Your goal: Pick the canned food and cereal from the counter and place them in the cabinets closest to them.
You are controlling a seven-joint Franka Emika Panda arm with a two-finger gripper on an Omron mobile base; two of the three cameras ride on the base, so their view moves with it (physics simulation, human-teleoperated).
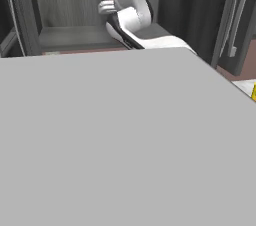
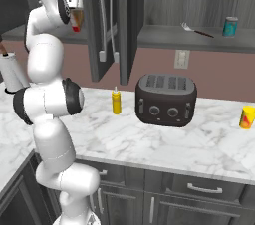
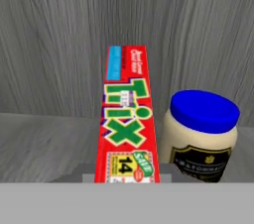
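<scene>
The white arm reaches high into the upper left of the right base view, its hand pushed into an open dark grey wood-grain wall cabinet (image 2: 112, 25) whose tall doors with long silver bar handles stand swung out. In the hand view the thin flat red cereal box with the colourful printed front (image 3: 130, 119) stands upright in the centre of the frame, on the cabinet's grey wooden shelf with the grey wood-grain back panel behind it. Just beside it, at the lower right of that view, stands a pale jar with a blue lid and a dark label (image 3: 203, 136). The gripper sits at the foot of the box, but its fingertips are hidden, so I cannot tell whether it grips the box or has let go.

In the right base view the small teal-blue can with a silvery top (image 2: 229, 26) stands on an open cabinet shelf at the upper right, near a thin red-handled utensil (image 2: 196, 30). Below, on the white marble counter with grey veins (image 2: 149, 139), a dark toaster (image 2: 166, 99) stands mid-frame, a yellow squeeze bottle (image 2: 116, 101) to its left and a small yellow can (image 2: 246, 117) at the right edge.
</scene>
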